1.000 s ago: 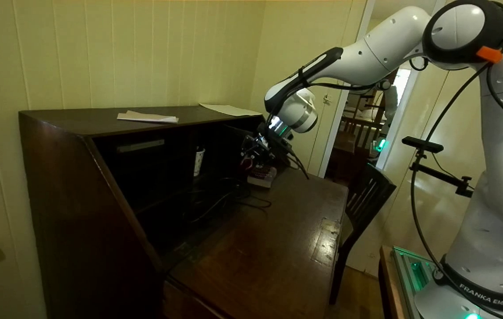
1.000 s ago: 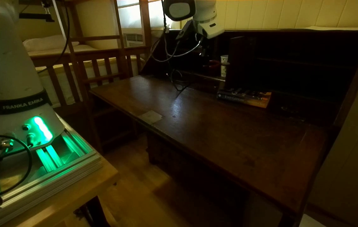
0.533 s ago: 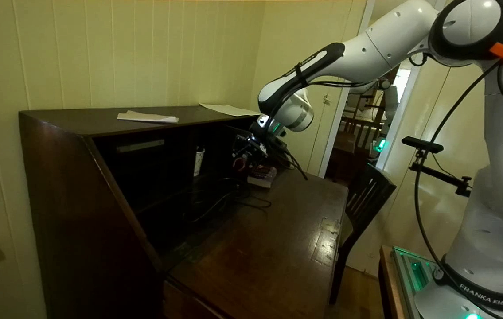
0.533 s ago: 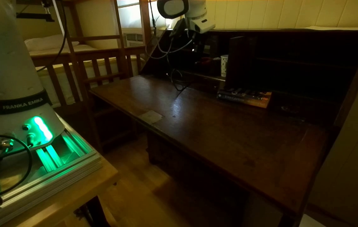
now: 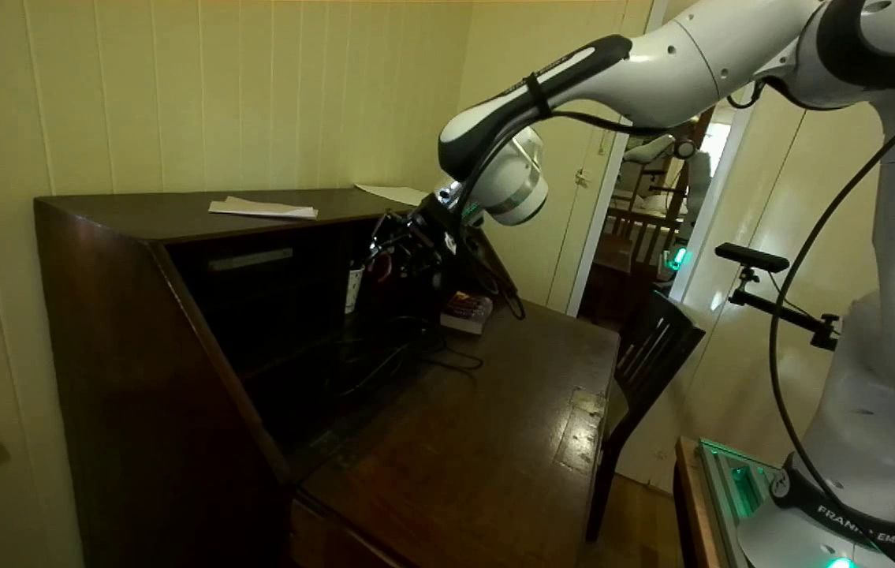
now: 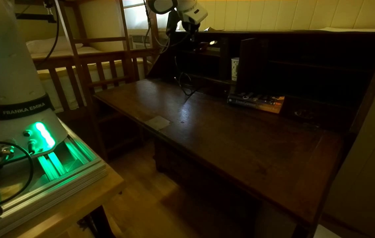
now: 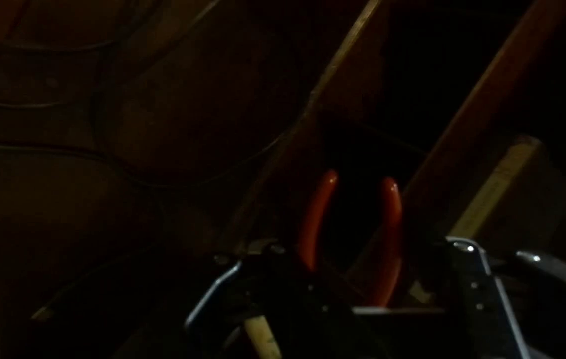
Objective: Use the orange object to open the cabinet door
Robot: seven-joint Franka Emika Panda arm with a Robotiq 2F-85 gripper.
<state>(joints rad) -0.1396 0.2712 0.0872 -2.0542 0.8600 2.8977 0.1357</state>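
Note:
The orange object [image 7: 392, 224] shows as two curved, orange-red handles between the fingers of my gripper [image 7: 367, 254], which is shut on it. Its near end is hidden in the dark by the fingers. In an exterior view my gripper [image 5: 378, 243] hangs in front of the desk's inner compartments, near a patterned cup. Upright and dark brown, the cabinet door [image 6: 248, 66] juts forward among the compartments, just right of that cup in an exterior view. My gripper [image 6: 192, 35] is well to the left of the door there, apart from it.
The patterned cup [image 6: 235, 71] stands in the compartments beside the door. A book [image 6: 256, 103] lies below the door. Loose black cables [image 5: 423, 355] lie over the writing flap [image 5: 479, 442]. Wooden partitions [image 7: 482, 94] border the gripper in the wrist view. Papers [image 5: 262, 208] rest on the desk top.
My gripper has moved left in both exterior views and risen a little, carrying the orange object with it. It is farther from the cabinet door. The door looks unchanged.

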